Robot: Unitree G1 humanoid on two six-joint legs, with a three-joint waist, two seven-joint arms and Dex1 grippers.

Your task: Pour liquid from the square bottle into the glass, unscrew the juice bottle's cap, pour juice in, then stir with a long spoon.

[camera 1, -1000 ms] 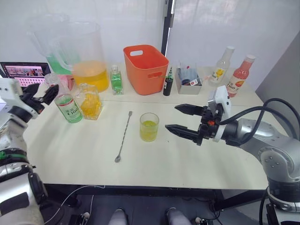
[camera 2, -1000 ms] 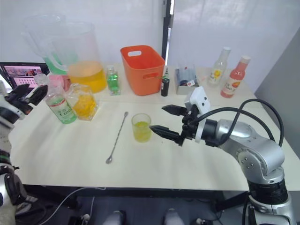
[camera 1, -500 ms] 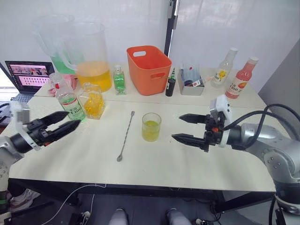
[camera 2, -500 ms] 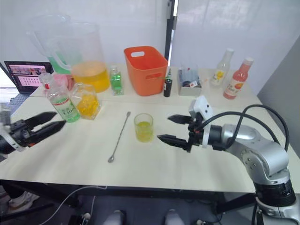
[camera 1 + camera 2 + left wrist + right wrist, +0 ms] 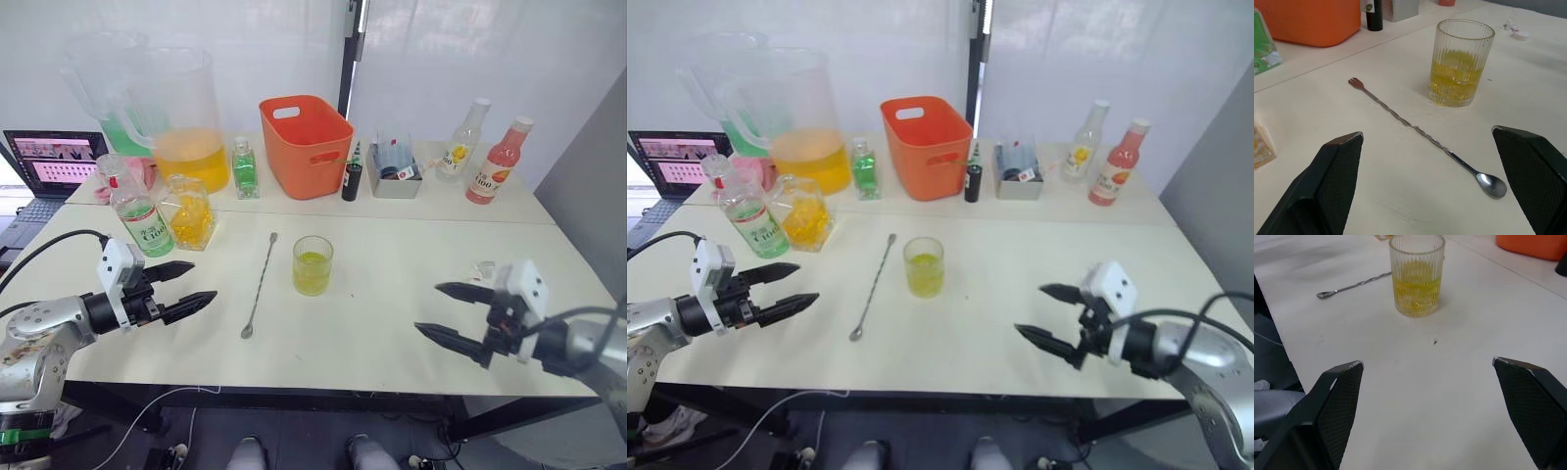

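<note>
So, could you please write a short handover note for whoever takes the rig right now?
Left gripper: open, holding nothing, low over the table's left side, pointing toward the spoon.
Right gripper: open, holding nothing, over the table's right side, well clear of the glass.
Glass: mid-table, upright, part full of yellow liquid.
Spoon: flat on the table just left of the glass, not touching it.
Square bottle and juice bottle: upright at back left, the juice bottle uncapped.
Done: some liquid is in the glass.
Left: stirring, at least; whether juice was poured cannot be told.

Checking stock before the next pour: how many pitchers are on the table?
2, both at the back left: the pitcher of orange liquid, and a pitcher of green liquid partly hidden behind it.
</note>
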